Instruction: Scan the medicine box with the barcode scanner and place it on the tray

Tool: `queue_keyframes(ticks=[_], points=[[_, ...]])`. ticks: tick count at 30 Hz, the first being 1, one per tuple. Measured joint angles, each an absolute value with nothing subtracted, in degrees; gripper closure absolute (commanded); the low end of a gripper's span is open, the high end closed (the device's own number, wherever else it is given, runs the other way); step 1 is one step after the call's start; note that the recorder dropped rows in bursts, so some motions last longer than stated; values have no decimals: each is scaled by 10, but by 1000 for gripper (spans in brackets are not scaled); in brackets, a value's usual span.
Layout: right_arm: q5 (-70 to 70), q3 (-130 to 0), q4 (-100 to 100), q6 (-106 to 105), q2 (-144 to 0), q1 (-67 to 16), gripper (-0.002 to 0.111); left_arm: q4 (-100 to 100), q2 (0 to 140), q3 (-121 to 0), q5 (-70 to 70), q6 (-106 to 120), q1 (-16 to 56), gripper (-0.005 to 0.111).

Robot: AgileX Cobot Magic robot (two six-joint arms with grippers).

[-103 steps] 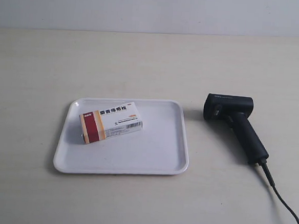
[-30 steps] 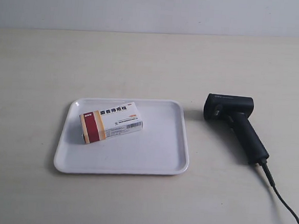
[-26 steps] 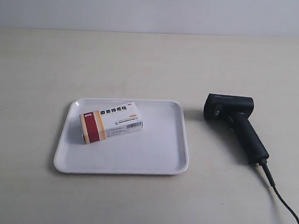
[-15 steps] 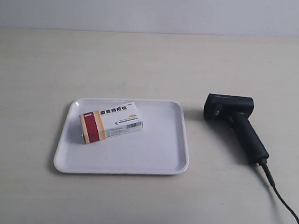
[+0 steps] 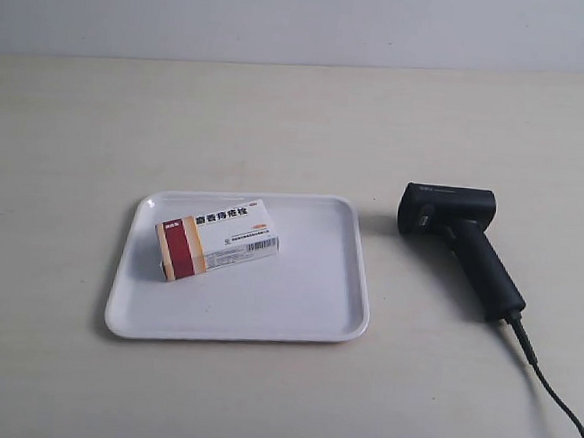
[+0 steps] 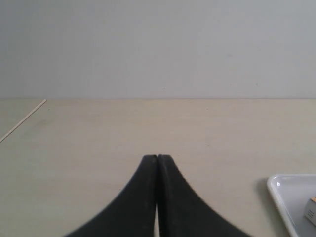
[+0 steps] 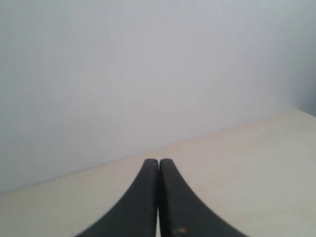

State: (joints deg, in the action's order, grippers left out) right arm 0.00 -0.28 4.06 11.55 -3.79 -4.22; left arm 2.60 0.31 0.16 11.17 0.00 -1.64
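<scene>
The white medicine box (image 5: 215, 240) with its dark red and tan end lies flat on the white tray (image 5: 306, 300) in the exterior view, barcode side facing up. The black barcode scanner (image 5: 459, 241) lies on the table to the tray's right, its cable (image 5: 555, 398) trailing to the lower right corner. No arm shows in the exterior view. My left gripper (image 6: 157, 157) is shut with nothing in it, over bare table; a corner of the tray (image 6: 289, 200) and a bit of the box (image 6: 311, 210) show at that view's edge. My right gripper (image 7: 158, 161) is shut and holds nothing, facing the wall.
The light wooden table (image 5: 279, 118) meets a pale wall (image 5: 306, 20) at the back. A thin seam line (image 6: 22, 121) crosses the table in the left wrist view.
A dark sliver showed at the exterior view's right edge 0.9 s ago and is gone now. The box, tray and scanner have not moved.
</scene>
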Motion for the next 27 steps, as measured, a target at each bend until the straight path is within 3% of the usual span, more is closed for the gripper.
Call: queue_keyframes(ticks=[7,27], points=[[70,-3,39,54,-4,-16,108,26,3,2,112,0,-16,105],[82,-3,37,32,-4,-16,108,26,3,2,112,0,-16,105]])
